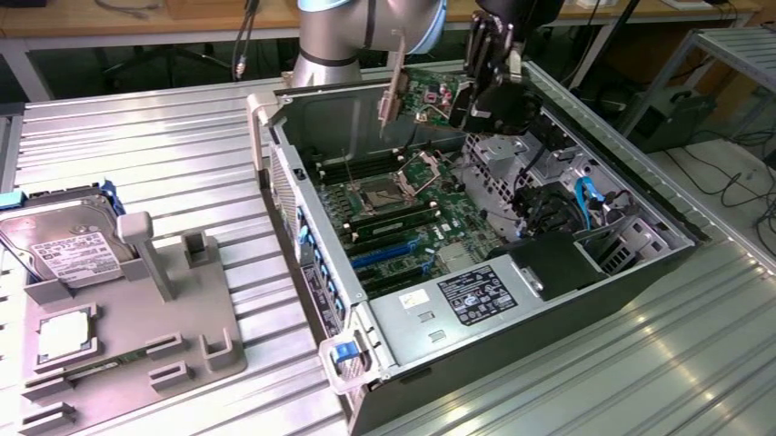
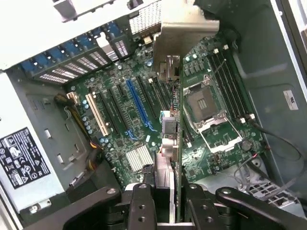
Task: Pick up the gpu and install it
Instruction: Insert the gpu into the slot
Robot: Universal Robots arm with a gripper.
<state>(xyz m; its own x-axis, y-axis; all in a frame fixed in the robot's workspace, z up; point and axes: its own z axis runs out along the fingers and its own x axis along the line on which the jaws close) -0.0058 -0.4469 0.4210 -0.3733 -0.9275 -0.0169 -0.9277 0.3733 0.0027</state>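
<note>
Your gripper [image 1: 467, 102] sits at about twelve o'clock in the exterior view, over the far end of the open computer case [image 1: 318, 127]. Its two fingers [image 2: 140, 203] are closed narrowly on the gpu [image 1: 427, 95], one on each face of the card. In the wrist view the gpu [image 2: 169, 143] runs edge-on out from between them, with its silver bracket [image 2: 184, 33] at the far end. In the exterior view that bracket [image 1: 391, 86] is on the card's nine o'clock side.

The card hangs upright above the motherboard [image 1: 401, 232] and is seated in no slot. Under it in the wrist view lie the row of expansion slots (the long blue slot [image 2: 136, 103] among them) and, just beside, the open processor socket [image 2: 206, 103].

Well apart from the case, at about eight o'clock in the exterior view, stands the grey fixture [image 1: 182, 309]. The hard drive [image 1: 67, 245] rests at its nine o'clock end, and the small square processor chip [image 1: 67, 336] lies below that, toward seven o'clock.
</note>
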